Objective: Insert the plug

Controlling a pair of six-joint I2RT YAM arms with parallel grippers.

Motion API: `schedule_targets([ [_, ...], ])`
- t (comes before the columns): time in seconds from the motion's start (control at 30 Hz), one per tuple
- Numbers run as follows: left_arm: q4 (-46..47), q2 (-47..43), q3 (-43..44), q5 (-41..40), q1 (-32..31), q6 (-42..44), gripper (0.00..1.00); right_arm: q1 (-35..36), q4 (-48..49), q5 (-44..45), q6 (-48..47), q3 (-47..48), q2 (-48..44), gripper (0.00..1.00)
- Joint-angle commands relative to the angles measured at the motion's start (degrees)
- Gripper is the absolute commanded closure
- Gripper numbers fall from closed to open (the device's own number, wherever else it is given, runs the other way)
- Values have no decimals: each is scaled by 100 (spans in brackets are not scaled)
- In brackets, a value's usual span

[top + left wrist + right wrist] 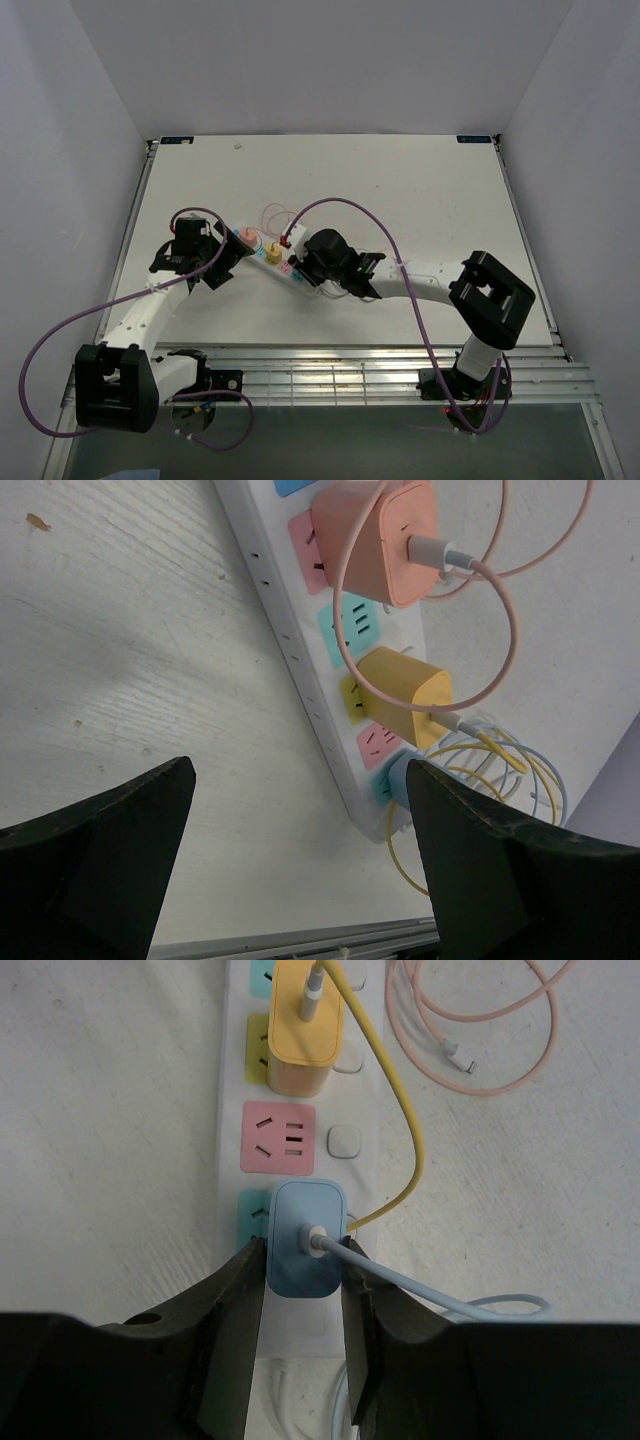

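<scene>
Plug [305, 1245] pinched in right gripper [303, 1265], left gripper [300, 775] spread wide

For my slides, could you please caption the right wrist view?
Right fingers grip the blue plug at the power strip's teal socket, next to an empty pink socket.

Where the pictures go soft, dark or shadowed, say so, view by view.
Top external: even light, table sharp, little shadow. Left wrist: left fingers dark and blurred, power strip sharp. Right wrist: blue plug crisp, right fingers dark, soft-edged.
</scene>
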Motion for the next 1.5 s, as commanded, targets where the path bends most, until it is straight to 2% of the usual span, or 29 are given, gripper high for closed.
schedule_targets([
  [0.0,132,-279,158,295,33,111,2,45,-1611,-226,317,-413,93,82],
  [0.07,132,-358,131,497,33,128,2,54,-1620,-235,335,-352,-91,78],
  [0.1,132,-402,123,559,33,137,2,54,-1646,-243,344,-308,-179,67],
  [0.17,141,-543,105,769,42,146,2,80,-1638,-314,326,-211,-451,56],
  [0.4,149,-1043,-44,1280,-11,181,2,133,-1515,-639,493,-149,-1365,28],
  [0.53,123,-1237,-18,1359,-203,339,2,142,-1190,-639,992,-552,-2312,24],
  [0.6,114,-1203,43,1080,-423,401,2,142,-1049,-560,1327,-781,-2648,21],
  [0.77,0,-562,614,-352,-2179,647,2,142,-1716,327,2732,-1045,-3501,20],
  [0.9,-26,263,983,-1118,-2840,840,2,142,-1664,485,3830,-1554,-3740,21],
  [1.03,-35,721,1273,-1829,-3480,1025,2,142,-1621,811,4359,-1669,-3530,25],
  [1.07,-53,792,1300,-2144,-3543,1016,2,142,-1550,776,4413,-1678,-3459,26],
  [1.2,44,1091,1440,-2393,-3623,963,5,142,-997,863,4659,-1740,-3125,27],
  [1.23,70,1153,1484,-2402,-3632,990,6,142,-457,907,4720,-1888,-3090,27],
  [1.33,97,1381,1608,-2437,-3667,1060,11,151,258,1065,4835,-2082,-2958,27],
  [1.47,193,1557,1599,-2429,-3658,1086,17,142,166,1505,4914,-1891,-2686,33],
])
